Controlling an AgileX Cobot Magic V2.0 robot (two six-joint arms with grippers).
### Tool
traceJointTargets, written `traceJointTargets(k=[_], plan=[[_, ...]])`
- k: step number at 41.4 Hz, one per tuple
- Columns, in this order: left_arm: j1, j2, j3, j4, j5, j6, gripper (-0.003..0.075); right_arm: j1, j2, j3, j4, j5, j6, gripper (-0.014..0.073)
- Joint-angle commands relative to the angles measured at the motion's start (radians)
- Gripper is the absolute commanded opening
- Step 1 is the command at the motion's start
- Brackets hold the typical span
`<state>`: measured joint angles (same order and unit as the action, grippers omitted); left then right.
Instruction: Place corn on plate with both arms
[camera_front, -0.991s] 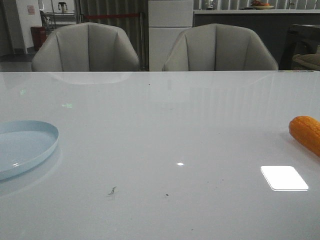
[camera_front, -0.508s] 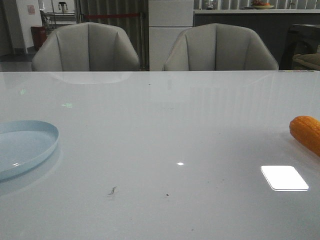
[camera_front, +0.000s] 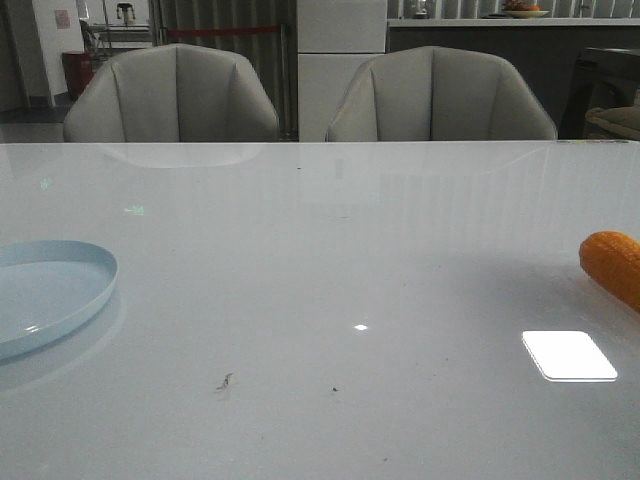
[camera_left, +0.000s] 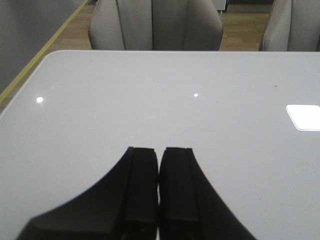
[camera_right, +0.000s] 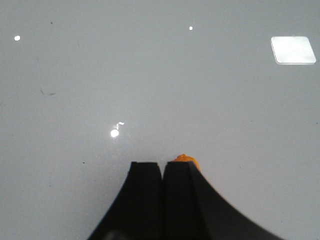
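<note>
Plate (camera_front: 45, 295) sits at the far left edge of the front view, pale blue and shallow, partly cut off by the picture's border, its low rim catching a small glint. It lies flat on the glossy white desk (camera_front: 320, 250), with nothing on it. Moving right, the desk's bare surface shows a few dark specks near the front and a small bright dot of reflected light at the middle. Behind the desk stand two grey upholstered chairs, the left chair (camera_front: 172, 95) and the right chair (camera_front: 440, 95), both facing the desk. Further right, a bright rectangular reflection (camera_front: 568, 355) glows on the desk surface. At the far right edge lies the corn (camera_front: 612, 265), orange-yellow, with only its rounded end in view and the rest cut off by the border; it rests on the desk, well apart from the plate.

In the left wrist view, the left tool (camera_left: 159, 165) has its two black fingers pressed together with only a thin seam between them, holding nothing, above bare desk. In the right wrist view, the right tool (camera_right: 162, 172) likewise has its fingers pressed together, and a small orange tip of the corn (camera_right: 185, 160) peeks out just behind one finger, not gripped.
</note>
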<state>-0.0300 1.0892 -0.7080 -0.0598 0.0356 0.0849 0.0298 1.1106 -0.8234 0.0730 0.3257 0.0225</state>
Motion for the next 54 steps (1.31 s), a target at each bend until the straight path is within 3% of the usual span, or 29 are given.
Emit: traceJointTargets(k=[1, 4, 7, 11, 14, 24, 32, 39, 54], plan=[[0.001, 0.023, -0.036, 0.03, -0.086, -0.006, 0.0226, -0.001, 0.004, -0.039, -0.002, -0.052, 0.0, 0.0106], [0.001, 0.05, -0.036, 0.071, -0.086, -0.006, 0.037, -0.001, 0.013, -0.039, -0.002, -0.056, -0.001, 0.0195], [0.001, 0.071, -0.036, 0.074, -0.086, -0.006, 0.0498, -0.001, 0.019, -0.039, -0.002, -0.063, -0.001, 0.0344], [0.001, 0.088, -0.036, 0.071, -0.088, -0.006, 0.0541, -0.001, 0.019, -0.039, -0.002, -0.078, -0.005, 0.0533], [0.001, 0.091, -0.036, 0.071, -0.086, -0.006, 0.0529, -0.001, 0.019, -0.039, -0.002, -0.09, -0.005, 0.0601], [0.001, 0.089, -0.036, 0.06, -0.013, -0.006, 0.0488, -0.001, 0.02, -0.037, -0.002, -0.1, -0.005, 0.0611], [0.118, 0.125, -0.057, -0.152, 0.143, -0.012, 0.0488, -0.001, 0.02, -0.038, 0.004, -0.056, -0.005, 0.0611], [0.242, 0.254, -0.132, -0.191, 0.332, -0.012, 0.0488, -0.001, 0.02, -0.038, 0.023, -0.01, -0.005, 0.0611], [0.257, 0.609, -0.404, -0.189, 0.57, -0.006, 0.0488, -0.001, 0.02, -0.038, 0.03, 0.019, -0.005, 0.0611]])
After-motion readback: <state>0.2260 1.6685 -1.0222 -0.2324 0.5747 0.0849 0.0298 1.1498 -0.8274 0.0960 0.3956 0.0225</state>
